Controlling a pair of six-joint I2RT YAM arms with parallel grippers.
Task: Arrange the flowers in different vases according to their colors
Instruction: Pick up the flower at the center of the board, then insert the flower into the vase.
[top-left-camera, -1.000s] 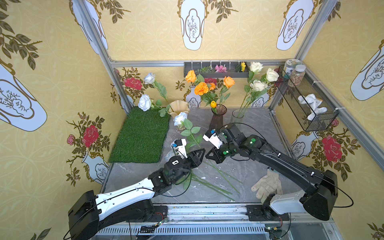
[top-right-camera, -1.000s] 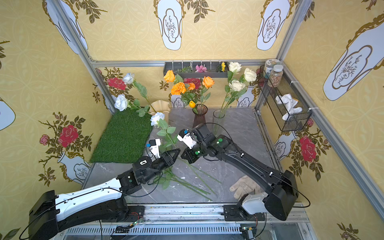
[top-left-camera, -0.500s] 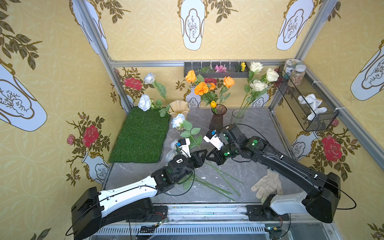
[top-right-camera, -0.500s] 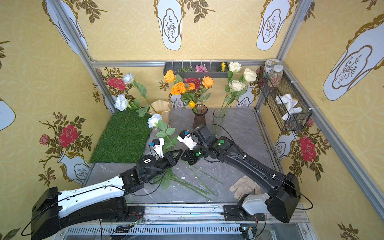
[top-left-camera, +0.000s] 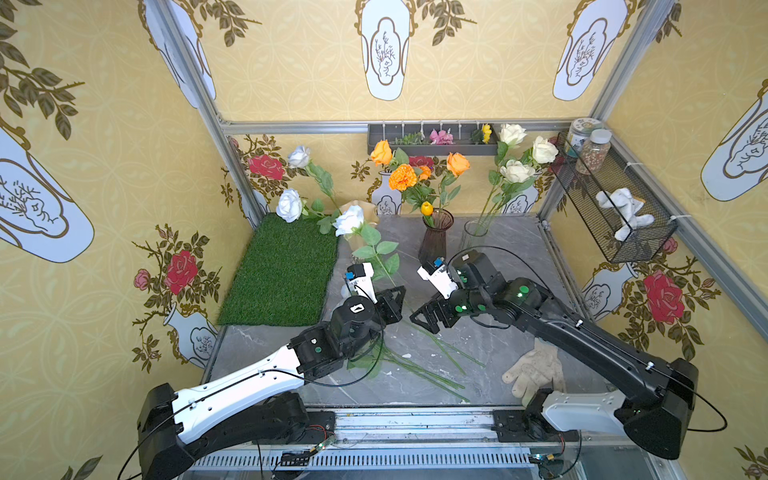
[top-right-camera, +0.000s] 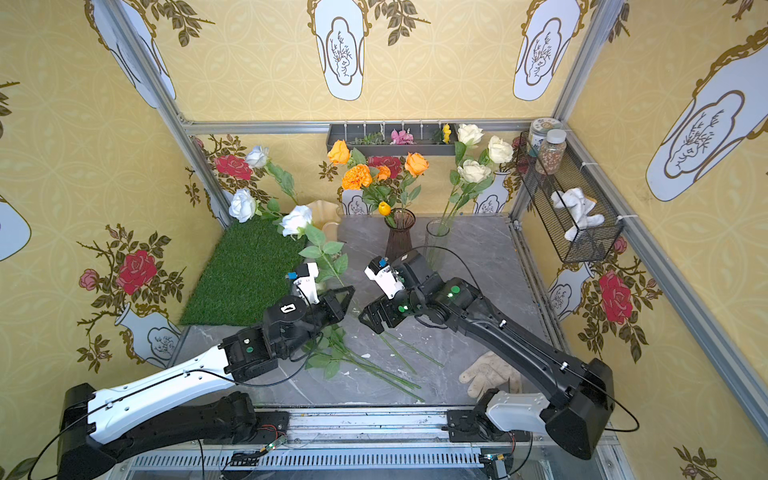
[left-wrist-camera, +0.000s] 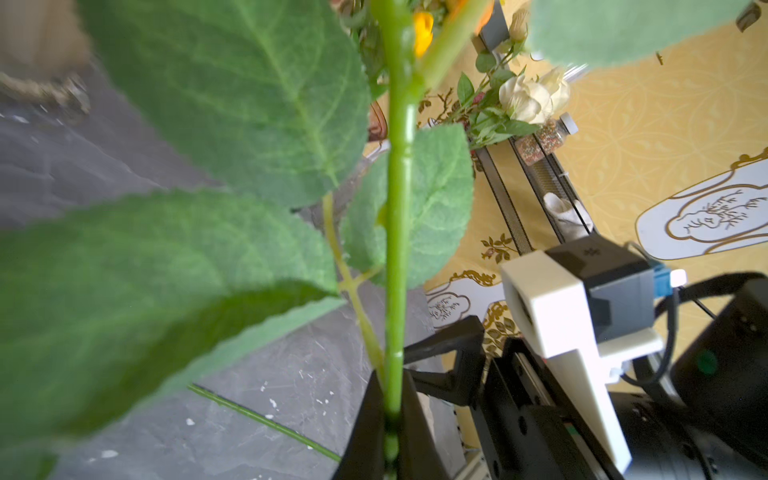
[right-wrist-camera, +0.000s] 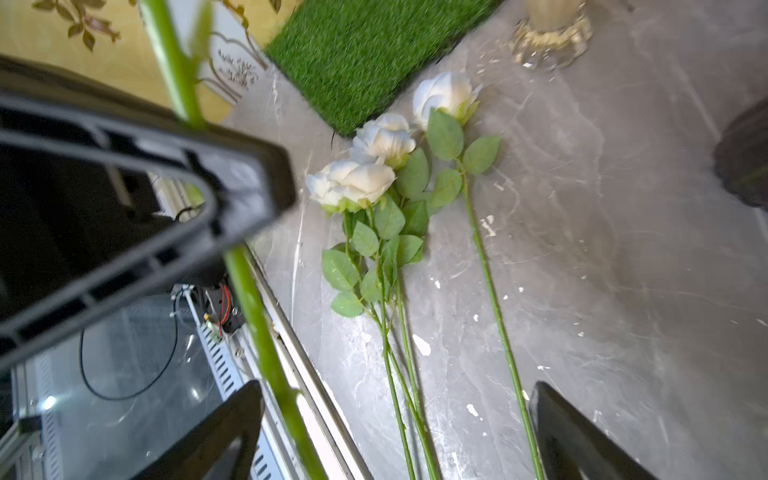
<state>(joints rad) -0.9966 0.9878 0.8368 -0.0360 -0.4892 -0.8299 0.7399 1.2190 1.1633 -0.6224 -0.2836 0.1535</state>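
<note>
Left gripper: squeezing the pale rose by its stem, holding it tall, likely for the cream vase.
Right gripper: hanging wide open, gripping nothing.

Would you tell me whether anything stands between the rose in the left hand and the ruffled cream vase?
Nothing visible does. The pale rose in the left hand tilts toward the cream vase, and the grey tabletop between them looks bare.
</note>
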